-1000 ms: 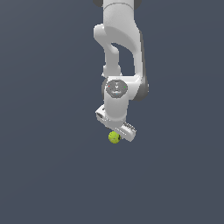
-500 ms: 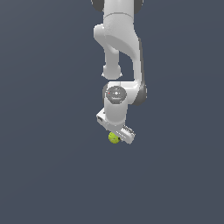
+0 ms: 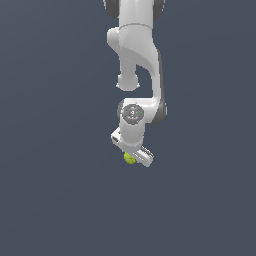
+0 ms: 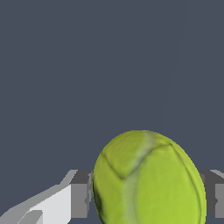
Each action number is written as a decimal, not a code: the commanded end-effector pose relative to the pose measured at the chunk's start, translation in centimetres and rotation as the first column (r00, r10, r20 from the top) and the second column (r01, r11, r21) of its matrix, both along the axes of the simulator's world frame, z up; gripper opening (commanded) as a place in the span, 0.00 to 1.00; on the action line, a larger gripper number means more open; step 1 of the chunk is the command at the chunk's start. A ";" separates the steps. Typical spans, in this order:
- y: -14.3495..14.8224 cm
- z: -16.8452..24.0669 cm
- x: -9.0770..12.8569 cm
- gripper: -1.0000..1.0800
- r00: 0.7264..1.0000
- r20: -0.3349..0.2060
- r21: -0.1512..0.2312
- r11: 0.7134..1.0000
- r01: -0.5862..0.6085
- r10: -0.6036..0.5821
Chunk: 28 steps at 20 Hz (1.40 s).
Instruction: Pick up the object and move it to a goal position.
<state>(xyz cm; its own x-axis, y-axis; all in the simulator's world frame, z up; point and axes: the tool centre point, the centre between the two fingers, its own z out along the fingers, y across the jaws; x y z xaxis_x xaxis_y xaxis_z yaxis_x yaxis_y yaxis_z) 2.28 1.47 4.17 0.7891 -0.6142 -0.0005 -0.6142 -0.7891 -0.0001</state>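
The object is a small yellow-green ball with pale curved seam lines. In the exterior view it sits right under the white gripper at the end of the arm, partly covered by the hand. In the wrist view the ball fills the space between the two grey finger pads, which stand open on either side of it. The gripper is open around the ball, which rests on the plain ground.
The white arm reaches down from the upper edge of the exterior view. The ground around it is a plain dark grey-blue surface. No goal marker shows in either view.
The gripper has come down a little over the ball. The ball is not yet held between the fingers.
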 end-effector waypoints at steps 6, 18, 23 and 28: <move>-0.1 -0.1 0.0 0.00 1.000 0.000 0.000 1.000 0.001 -0.001; -0.7 3.1 0.8 0.00 1.000 0.000 0.000 1.000 0.000 0.000; -1.5 6.8 1.8 0.00 1.000 0.000 -0.001 1.000 0.001 -0.001; -2.6 11.6 3.0 0.00 1.000 0.000 -0.001 1.000 0.001 -0.001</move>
